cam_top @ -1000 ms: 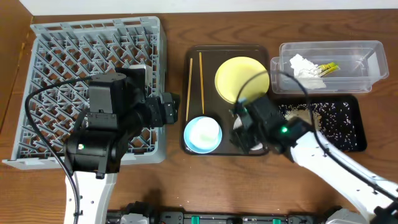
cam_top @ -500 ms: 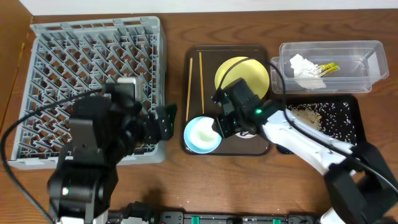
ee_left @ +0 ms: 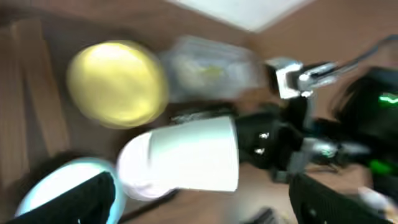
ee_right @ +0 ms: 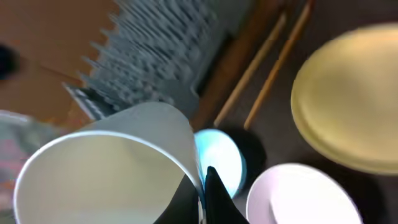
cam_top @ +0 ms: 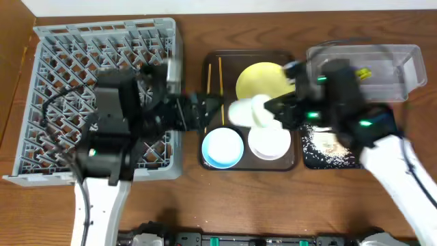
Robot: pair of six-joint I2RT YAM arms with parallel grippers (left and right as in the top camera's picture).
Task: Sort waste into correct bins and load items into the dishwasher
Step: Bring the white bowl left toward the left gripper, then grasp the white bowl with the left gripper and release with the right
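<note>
1. The right gripper [cam_top: 278, 111] is clenched on the small white cup [cam_top: 249, 111] and holds it in the air over the brown tray [cam_top: 213, 57]. The overhead view smears both with motion blur.
2. The right wrist view shows both fingers, tight against the cup's rim. The cup wall is between them.
3. Beyond that gripper in the same view are the blue bowl [ee_right: 222, 163] and the white bowl [ee_right: 298, 198]. The yellow plate [ee_right: 351, 102] and chopsticks [ee_right: 267, 70] lie further out, and the dish rack [ee_right: 158, 43] is furthest.
4. The left gripper [cam_top: 200, 113] is released and grasps nothing. Its fingers [ee_left: 84, 200] sit wide apart at the bottom of the left wrist view.
5. The left wrist view shows the cup's pose: it lies on its side, near and straight ahead of the left fingers, with the right gripper on its far end.
6. Only the overhead view shows the black tray [cam_top: 311, 158] with food scraps [cam_top: 326, 145], behind the right gripper and under its arm. The clear tub [cam_top: 399, 63] is partly covered by that arm, and a wrapper [cam_top: 362, 72] is visible inside.
</note>
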